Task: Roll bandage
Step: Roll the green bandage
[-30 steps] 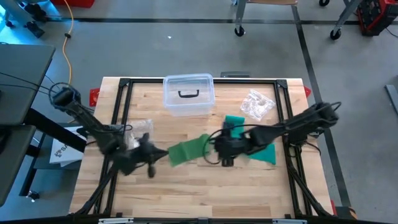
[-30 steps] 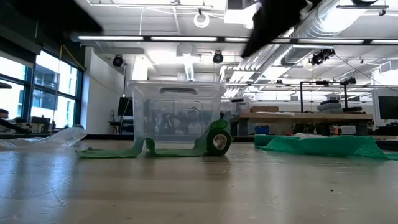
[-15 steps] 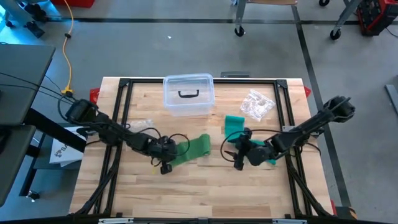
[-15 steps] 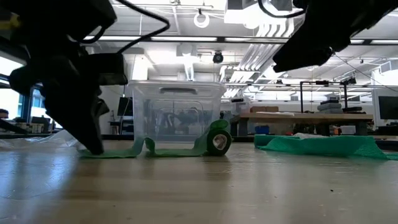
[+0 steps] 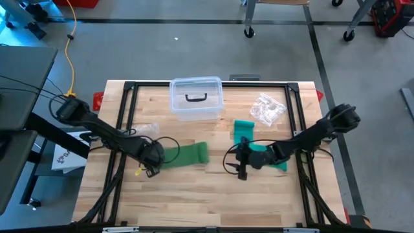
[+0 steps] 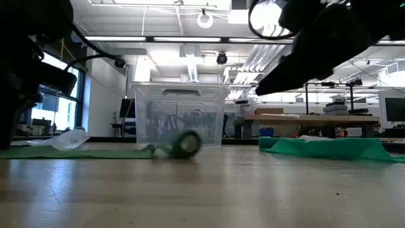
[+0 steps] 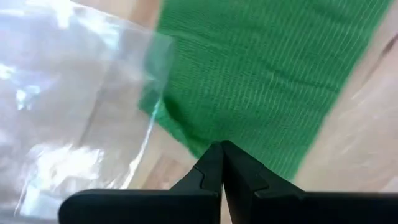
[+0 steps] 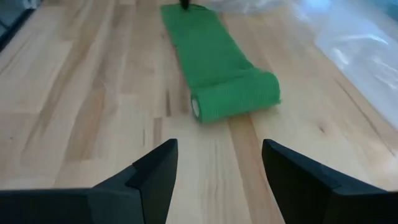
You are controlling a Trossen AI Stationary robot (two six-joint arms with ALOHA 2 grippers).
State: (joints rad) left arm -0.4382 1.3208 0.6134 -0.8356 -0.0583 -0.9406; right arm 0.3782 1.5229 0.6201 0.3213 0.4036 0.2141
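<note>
No brand, label or writing can be read on any item.

At the left of the high view, the left gripper (image 5: 151,162) is seen low over the worktop (image 5: 194,200), at the left end of the green bandage (image 5: 183,155). In the left wrist view its fingers (image 7: 211,171) are pressed together, tips meeting at the edge of the green fabric (image 7: 261,81); whether the fabric is pinched between them cannot be told. A sheet of clear plastic wrap (image 7: 68,106) lies just beside the bandage there, overlapping its edge.

The bandage lies flat in the middle of the high view, left of centre, as a strip with its long axis running left to right across the frame. Its rolled end (image 8: 236,96) is at the strip's right end; the roll's axis lies across the strip, and in the low view the roll (image 6: 185,144) rests on the worktop in front of the clear plastic box (image 6: 179,114).

That box (image 5: 195,98) stands at the upper middle of the high view, lid on, with a dark handle on it.

Right of centre, the right gripper (image 5: 240,158) is held apart from the roll, its fingers (image 8: 155,177) spread wide and empty, pointing toward the roll. Beside it lie further green bandage material (image 5: 272,158) and, at the upper right, a crumpled clear wrapper (image 5: 267,108).
</note>
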